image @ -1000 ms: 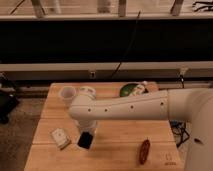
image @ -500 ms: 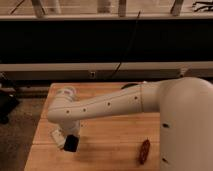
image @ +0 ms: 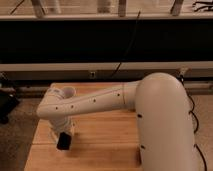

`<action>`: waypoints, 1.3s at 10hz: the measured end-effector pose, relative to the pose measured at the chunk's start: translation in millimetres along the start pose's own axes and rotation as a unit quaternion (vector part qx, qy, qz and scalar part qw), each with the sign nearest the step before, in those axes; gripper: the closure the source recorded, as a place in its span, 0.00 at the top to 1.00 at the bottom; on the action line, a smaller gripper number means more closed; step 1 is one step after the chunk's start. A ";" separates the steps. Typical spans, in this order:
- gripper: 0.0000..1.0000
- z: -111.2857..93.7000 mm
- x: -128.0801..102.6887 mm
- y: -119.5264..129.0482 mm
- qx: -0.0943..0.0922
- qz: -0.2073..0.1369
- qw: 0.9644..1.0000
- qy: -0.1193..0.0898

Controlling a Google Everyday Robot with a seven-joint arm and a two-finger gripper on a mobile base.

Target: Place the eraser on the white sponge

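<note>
My gripper (image: 65, 136) hangs down from the bent white arm (image: 90, 104) over the left part of the wooden table (image: 105, 145). It is shut on the eraser (image: 63, 142), a flat black block that is held clear above the table top. The white sponge does not show; the spot where it lay is covered by the gripper and the eraser. I cannot tell whether the eraser touches it.
A white cup (image: 65, 92) stands at the table's back left, just behind the arm's elbow. The arm's large white body (image: 165, 125) fills the right side and hides that part of the table. A dark wall with cables runs behind.
The gripper has carried the eraser leftward to where the white sponge lay, which is now covered. The arm's body fills more of the right.
</note>
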 end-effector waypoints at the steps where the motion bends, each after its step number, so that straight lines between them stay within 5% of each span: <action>1: 0.00 0.2 3.0 -8.6 0.000 -0.007 1.000 -0.001; 6: 0.02 -0.3 7.9 -32.9 0.002 -0.027 1.000 0.001; 13: 0.70 12.0 26.5 -29.9 0.010 -0.010 1.000 0.002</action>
